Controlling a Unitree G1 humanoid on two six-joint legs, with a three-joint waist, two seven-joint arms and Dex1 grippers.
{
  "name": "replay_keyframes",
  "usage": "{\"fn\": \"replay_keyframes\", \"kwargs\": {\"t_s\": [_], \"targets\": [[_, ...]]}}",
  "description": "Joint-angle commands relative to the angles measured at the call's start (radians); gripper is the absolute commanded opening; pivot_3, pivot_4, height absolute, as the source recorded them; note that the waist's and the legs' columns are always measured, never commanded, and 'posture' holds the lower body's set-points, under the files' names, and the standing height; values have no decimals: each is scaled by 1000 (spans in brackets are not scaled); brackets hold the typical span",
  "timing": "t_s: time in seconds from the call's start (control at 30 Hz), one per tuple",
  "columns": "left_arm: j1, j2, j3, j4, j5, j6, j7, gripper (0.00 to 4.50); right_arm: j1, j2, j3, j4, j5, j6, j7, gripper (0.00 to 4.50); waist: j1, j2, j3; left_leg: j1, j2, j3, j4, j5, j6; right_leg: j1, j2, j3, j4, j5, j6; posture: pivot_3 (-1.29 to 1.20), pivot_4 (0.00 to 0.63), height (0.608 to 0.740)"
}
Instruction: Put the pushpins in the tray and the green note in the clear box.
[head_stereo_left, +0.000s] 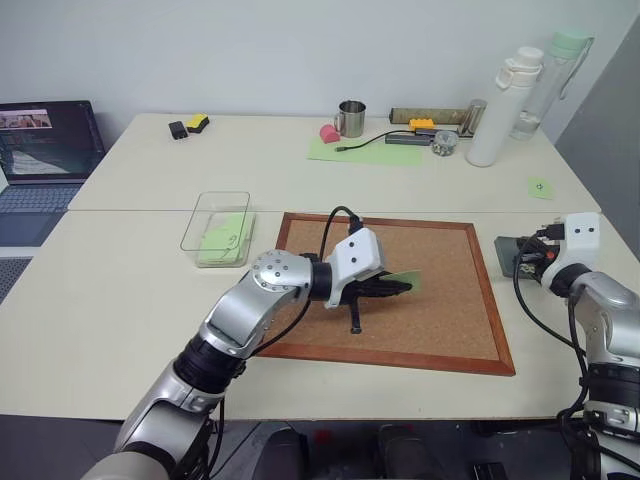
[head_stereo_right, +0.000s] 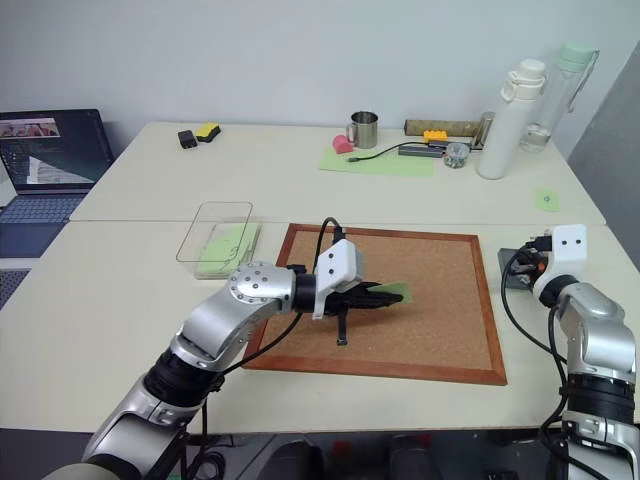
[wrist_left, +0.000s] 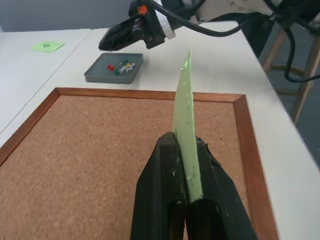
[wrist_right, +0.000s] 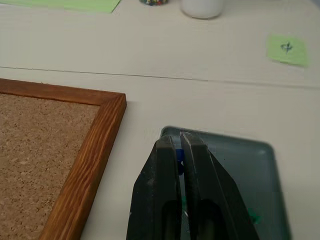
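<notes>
While left hand (wrist_left: 187, 200) pinches green note (wrist_left: 186, 115), right hand (wrist_right: 179, 145) closed above tray (wrist_right: 260, 165).

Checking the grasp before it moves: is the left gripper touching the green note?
Touching. In the left wrist view, the left gripper has its jaws shut on the green note.

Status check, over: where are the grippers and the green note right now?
Left gripper shut on green note, over corkboard. Right gripper shut above tray. Clear box unobstructed.
</notes>
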Motion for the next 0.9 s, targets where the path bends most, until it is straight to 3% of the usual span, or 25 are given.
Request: {"fn": "replay_keyframes", "kwargs": {"t_s": [0.03, 0.2, 0.23, 0.73, 0.8, 0.9], "targets": [[-43, -66, -16, 40, 53, -50, 36, 56, -35, -42, -48, 57, 33, -5, -10, 0, 2, 0, 0, -1, 0, 0, 0, 0, 0, 0, 0, 0, -1, 0, 0, 0, 150, 740], [-46, -97, -11, 52, 81, -60, 46, 56, -51, -67, -36, 121, 41, -37, 2, 0, 4, 0, 0, -2, 0, -1, 0, 0, 0, 0, 0, -1, -3, 0, 0, 0, 150, 740], [-44, -96, -9, 49, 84, -59, 45, 0, -52, -69, -36, 126, 45, -38, 1, 526, 4, 0, 0, -2, 0, -1, -1, 0, 0, 0, 0, -1, -3, 0, 0, 0, 150, 740], [-54, -89, 6, 53, 92, -52, 34, 0, -28, -89, -48, 120, 75, -35, -13, 4096, 2, 1, 0, -2, 0, -1, -1, 0, 0, 0, 0, -1, -4, 0, 0, 0, 150, 740], [-58, -91, 13, 56, 87, -48, 33, 0, -25, -91, -48, 116, 76, -35, -14, 4458, 2, 1, 0, -2, 0, -1, -1, 0, 0, 0, 0, -1, -4, 0, 0, 0, 150, 740], [-64, -90, 18, 66, 88, -50, 30, 0, -22, -93, -44, 115, 78, -36, -10, 4458, 3, 1, 0, -2, 0, -1, -1, 0, 0, 0, 0, -1, -4, 0, 0, 0, 150, 740]]}}
